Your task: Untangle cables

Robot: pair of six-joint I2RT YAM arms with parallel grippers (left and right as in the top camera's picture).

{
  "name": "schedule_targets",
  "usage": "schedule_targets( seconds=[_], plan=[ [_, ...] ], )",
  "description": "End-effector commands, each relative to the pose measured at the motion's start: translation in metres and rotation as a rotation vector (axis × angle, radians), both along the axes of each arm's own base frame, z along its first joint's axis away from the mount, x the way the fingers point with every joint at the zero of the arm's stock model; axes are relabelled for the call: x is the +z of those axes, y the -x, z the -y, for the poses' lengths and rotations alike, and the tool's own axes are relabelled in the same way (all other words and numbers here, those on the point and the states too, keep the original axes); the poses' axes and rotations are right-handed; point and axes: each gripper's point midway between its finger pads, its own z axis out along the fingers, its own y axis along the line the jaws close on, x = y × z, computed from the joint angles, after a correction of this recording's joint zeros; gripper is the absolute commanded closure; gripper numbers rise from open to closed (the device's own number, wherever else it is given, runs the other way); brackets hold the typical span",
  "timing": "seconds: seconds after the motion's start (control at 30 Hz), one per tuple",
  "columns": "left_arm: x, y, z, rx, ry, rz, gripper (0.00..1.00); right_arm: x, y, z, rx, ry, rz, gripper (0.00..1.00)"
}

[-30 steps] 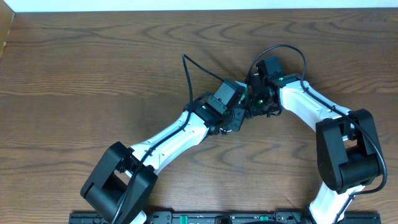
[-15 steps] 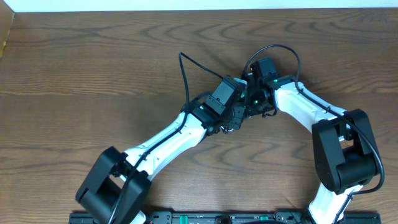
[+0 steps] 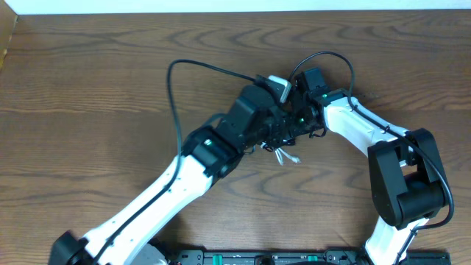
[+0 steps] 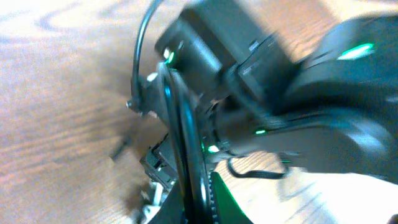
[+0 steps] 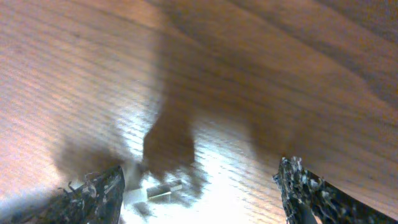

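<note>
Left jaws are clenched on the white cable (image 3: 173,103). Right jaws are spread wide, nothing gripped.

Dark wood-grain table (image 3: 88,88) with a white strip (image 3: 221,6) along its far edge.

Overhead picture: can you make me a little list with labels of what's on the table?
Table: brown wood
Black cord: the left arm's own, loops out to the left of the arms
White cord: small bits peeking out under the arms
Left arm: reaches in to the middle
Right arm: meets it there
Right pincer: open over the table
</note>
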Motion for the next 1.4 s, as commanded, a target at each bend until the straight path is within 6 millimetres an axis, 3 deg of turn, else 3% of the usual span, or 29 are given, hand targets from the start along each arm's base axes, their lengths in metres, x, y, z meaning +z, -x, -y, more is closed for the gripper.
schedule_targets(
  seconds=[0.0, 0.2, 0.33, 0.47, 0.57, 0.73, 0.9, 1.0, 1.1, 1.17, 1.33, 1.37],
  plan=[
    [0.027, 0.001, -0.006, 0.010, 0.035, 0.058, 0.92, -0.021, 0.004, 0.018, -0.037, 0.111, -0.025, 0.24],
    [0.012, 0.008, -0.013, 0.012, -0.019, 0.008, 0.92, -0.022, 0.004, 0.024, -0.046, 0.140, -0.018, 0.24],
    [-0.007, 0.006, -0.032, 0.082, -0.118, -0.019, 0.92, -0.022, 0.004, 0.024, -0.048, 0.144, -0.019, 0.23],
    [-0.013, 0.000, -0.049, 0.127, -0.223, 0.022, 0.92, -0.022, 0.003, 0.027, -0.059, 0.153, -0.019, 0.20],
    [-0.004, -0.019, -0.073, 0.219, -0.348, 0.145, 0.92, -0.022, 0.000, 0.045, -0.135, 0.239, -0.002, 0.19],
    [0.030, -0.050, -0.122, 0.467, -0.548, 0.364, 0.92, -0.019, -0.003, 0.074, -0.230, 0.376, 0.032, 0.17],
    [0.039, -0.059, -0.135, 0.497, -0.596, 0.406, 0.92, -0.019, -0.005, 0.083, -0.271, 0.374, 0.025, 0.15],
    [0.032, -0.057, -0.131, 0.458, -0.590, 0.381, 0.92, -0.020, -0.005, 0.090, -0.296, 0.375, 0.016, 0.14],
    [0.012, -0.052, -0.112, 0.343, -0.553, 0.324, 0.92, -0.020, -0.006, 0.102, -0.325, 0.378, 0.006, 0.11],
    [-0.004, -0.049, -0.099, 0.279, -0.520, 0.276, 0.92, -0.020, -0.006, 0.110, -0.356, 0.378, -0.003, 0.04],
    [-0.066, -0.040, -0.063, 0.095, -0.490, 0.118, 0.92, -0.021, -0.006, 0.129, -0.424, 0.353, -0.033, 0.01],
    [-0.092, -0.035, -0.049, 0.023, -0.481, 0.048, 0.92, -0.022, -0.006, 0.135, -0.444, 0.337, -0.044, 0.01]
  ],
)
